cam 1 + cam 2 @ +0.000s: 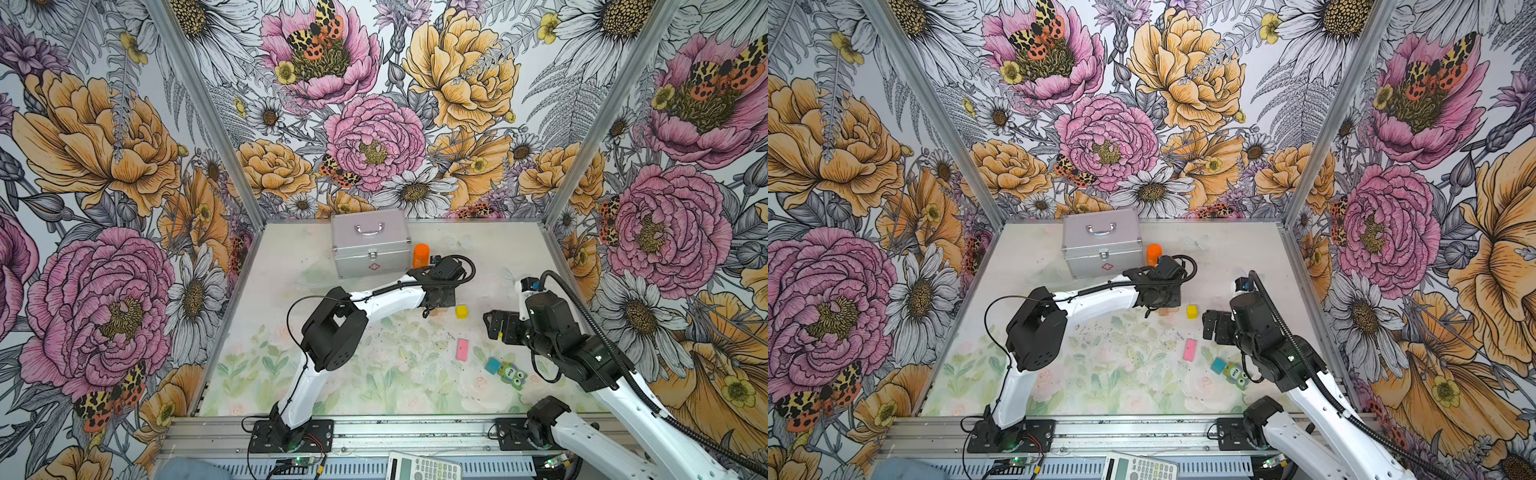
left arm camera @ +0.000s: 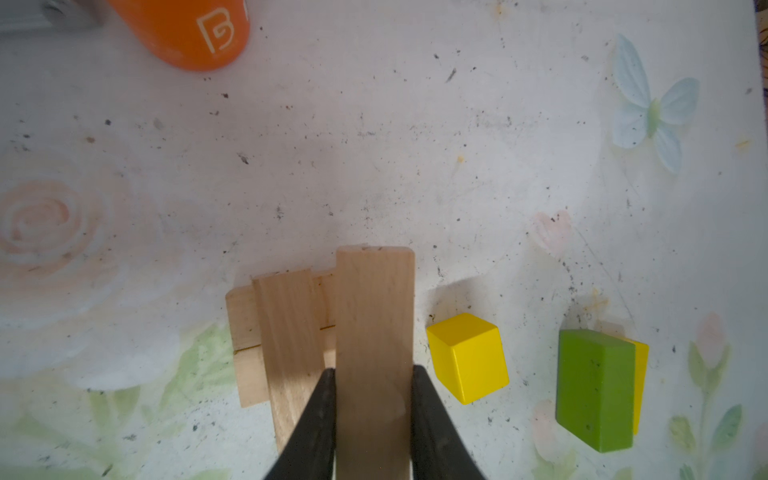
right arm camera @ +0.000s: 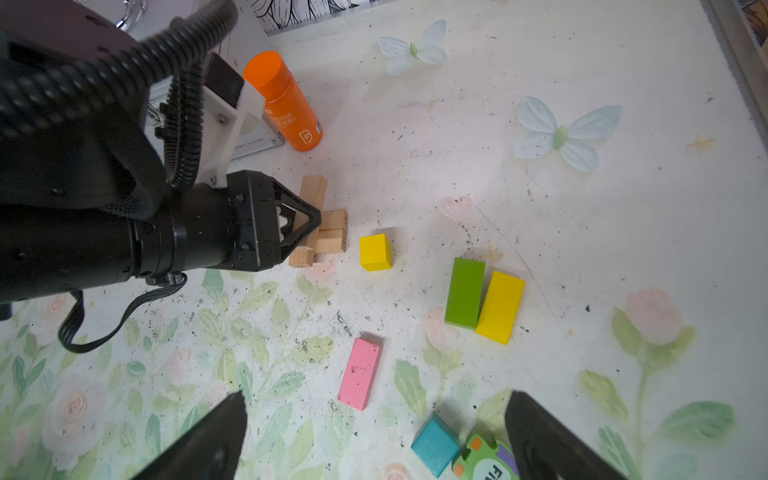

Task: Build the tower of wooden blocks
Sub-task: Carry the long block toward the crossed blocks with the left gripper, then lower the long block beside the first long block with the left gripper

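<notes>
Left gripper (image 2: 373,376): I find its jaws clamped on the long sides of a tan plank (image 2: 374,307). In both top views it sits just right of mid-frame, below the orange bottle (image 1: 421,255) and the silver case (image 1: 370,245).

Tower (image 3: 332,230): it lies directly under that gripper and is mostly hidden in the top views. The wrist views show two tan base planks (image 2: 245,328) side by side on the table, with a cross plank (image 2: 286,332) laid over them. The held plank lies parallel to the cross plank and just beside it, over the base pair. I cannot tell whether it touches the base.

Loose blocks:
- The yellow cube (image 1: 461,311) stands just right of the tower, apart from it.
- The green bar (image 3: 464,291) and yellow bar (image 3: 500,307) lie flat, side against side, beyond the cube.
- The pink plank (image 1: 462,349) lies alone, lower right of centre.
- The teal cube (image 1: 493,365) and the green owl-faced piece (image 1: 512,375) sit just beside each other, further to the lower right.

Right gripper (image 3: 376,395): its jaws are spread wide and grip nothing. It hangs over the table at right of centre, near the pink plank and teal cube.
</notes>
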{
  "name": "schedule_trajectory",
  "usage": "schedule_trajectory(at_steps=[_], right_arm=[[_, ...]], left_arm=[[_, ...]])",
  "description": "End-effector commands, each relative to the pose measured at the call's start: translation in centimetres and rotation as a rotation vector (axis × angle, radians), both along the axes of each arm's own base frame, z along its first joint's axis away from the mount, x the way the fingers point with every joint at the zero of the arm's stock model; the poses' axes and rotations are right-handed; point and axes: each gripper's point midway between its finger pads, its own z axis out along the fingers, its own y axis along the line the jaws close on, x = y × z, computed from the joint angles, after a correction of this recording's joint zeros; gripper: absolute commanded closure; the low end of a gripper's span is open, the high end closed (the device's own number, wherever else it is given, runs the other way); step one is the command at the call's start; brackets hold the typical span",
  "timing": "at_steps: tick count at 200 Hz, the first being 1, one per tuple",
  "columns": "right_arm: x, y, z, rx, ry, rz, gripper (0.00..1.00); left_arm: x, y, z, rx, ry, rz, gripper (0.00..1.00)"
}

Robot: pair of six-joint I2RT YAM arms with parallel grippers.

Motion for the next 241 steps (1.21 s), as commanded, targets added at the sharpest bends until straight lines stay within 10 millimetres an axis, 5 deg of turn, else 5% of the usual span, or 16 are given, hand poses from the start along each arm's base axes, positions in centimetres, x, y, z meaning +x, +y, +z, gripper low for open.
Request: schedule_trajectory(at_steps=[1, 241], right_arm=[[-0.2, -0.6, 1.0, 0.011, -0.017, -0.031, 0.01], [-0.4, -0.5, 1.1, 0.02, -0.013, -0.019, 0.01]], left_arm=[[-0.3, -0.9, 0.7, -0.024, 0.006, -0.006, 0.78], [-0.6, 0.0, -0.9, 0.011, 0.013, 0.091, 0.71]])
